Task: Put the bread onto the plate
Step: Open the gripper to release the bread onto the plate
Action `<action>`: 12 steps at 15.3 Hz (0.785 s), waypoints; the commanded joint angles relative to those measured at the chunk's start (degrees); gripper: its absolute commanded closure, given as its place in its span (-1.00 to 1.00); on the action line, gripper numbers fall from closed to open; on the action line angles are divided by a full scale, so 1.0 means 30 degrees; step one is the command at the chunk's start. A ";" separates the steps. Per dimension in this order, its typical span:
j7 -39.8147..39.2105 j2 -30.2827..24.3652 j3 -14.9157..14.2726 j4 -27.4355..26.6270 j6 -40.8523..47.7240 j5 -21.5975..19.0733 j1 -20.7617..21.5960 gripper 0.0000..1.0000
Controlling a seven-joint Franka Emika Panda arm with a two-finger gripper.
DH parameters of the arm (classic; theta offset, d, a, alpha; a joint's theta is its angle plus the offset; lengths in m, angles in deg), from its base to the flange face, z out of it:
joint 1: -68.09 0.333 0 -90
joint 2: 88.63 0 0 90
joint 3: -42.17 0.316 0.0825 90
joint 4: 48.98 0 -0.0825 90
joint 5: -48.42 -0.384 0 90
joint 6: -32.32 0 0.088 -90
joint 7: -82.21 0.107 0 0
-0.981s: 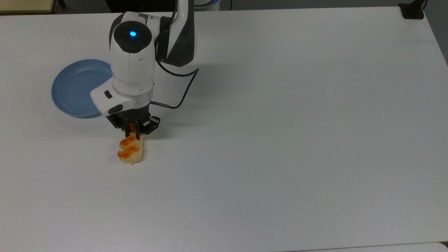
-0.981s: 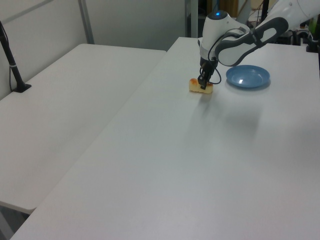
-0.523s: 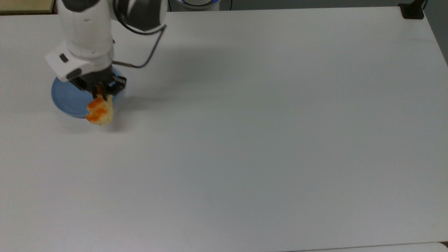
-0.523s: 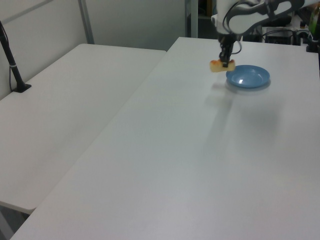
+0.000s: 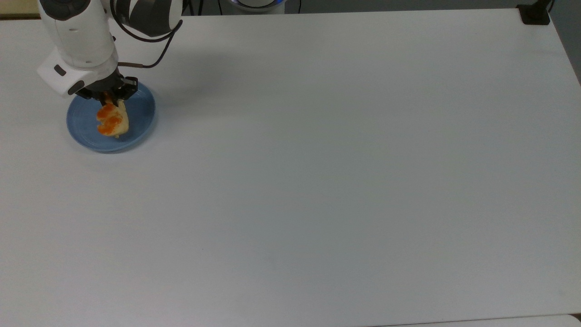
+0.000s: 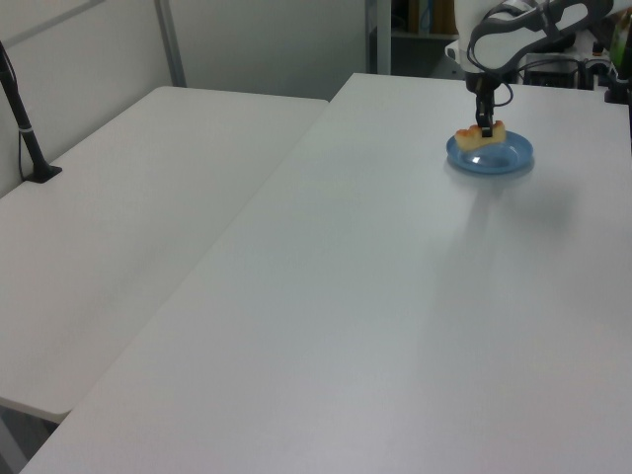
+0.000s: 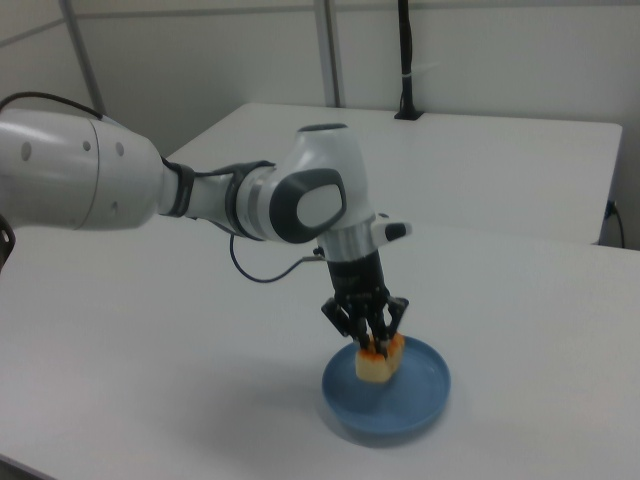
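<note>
The light blue plate [image 5: 138, 119] [image 6: 509, 158] [image 7: 420, 400] lies near the top view's left edge of the white table. The bread [image 5: 112, 121] [image 6: 479, 136] [image 7: 380, 362], a pale loaf with orange-brown stripes, hangs over the plate's middle, close to its surface. My gripper [image 5: 109, 96] [image 6: 485, 129] [image 7: 374, 342] comes down from above and is shut on the bread near its middle. Whether the bread touches the plate cannot be told.
The white table [image 5: 345, 172] stretches wide and bare to the top view's right. A second white table [image 6: 128, 217] adjoins it on the left view's left. A black post [image 6: 25, 128] stands at that table's far edge, and a black base [image 5: 534, 14] sits at the top view's upper right corner.
My gripper has carried the bread from the bare table up and toward the top view's left. The bread went from beside the plate's rim to over the plate's middle, and lower.
</note>
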State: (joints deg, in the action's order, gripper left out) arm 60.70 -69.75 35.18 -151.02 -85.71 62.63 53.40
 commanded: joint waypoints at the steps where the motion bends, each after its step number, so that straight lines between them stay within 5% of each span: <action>1: -0.0505 -0.0316 0.0101 -0.1259 -0.1286 0.0539 -0.0465 0.56; 3: -0.0505 -0.0287 0.0042 -0.1496 -0.2226 0.0539 -0.0758 0.53; 4: -0.0505 -0.0257 0.0042 -0.1497 -0.2258 0.0568 -0.0759 0.28; 5: -0.0534 -0.0228 0.0042 -0.1497 -0.2258 0.0568 -0.0759 -0.46; 6: -0.0505 -0.0228 0.0042 -0.1468 -0.2258 0.0568 -0.0759 -0.99; 12: -0.0212 -0.0432 0.0042 -0.1380 -0.1966 0.0305 -0.0788 -1.00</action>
State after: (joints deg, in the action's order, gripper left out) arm 60.09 -69.59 35.18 -154.18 -90.99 63.32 51.24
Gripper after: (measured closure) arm 0.172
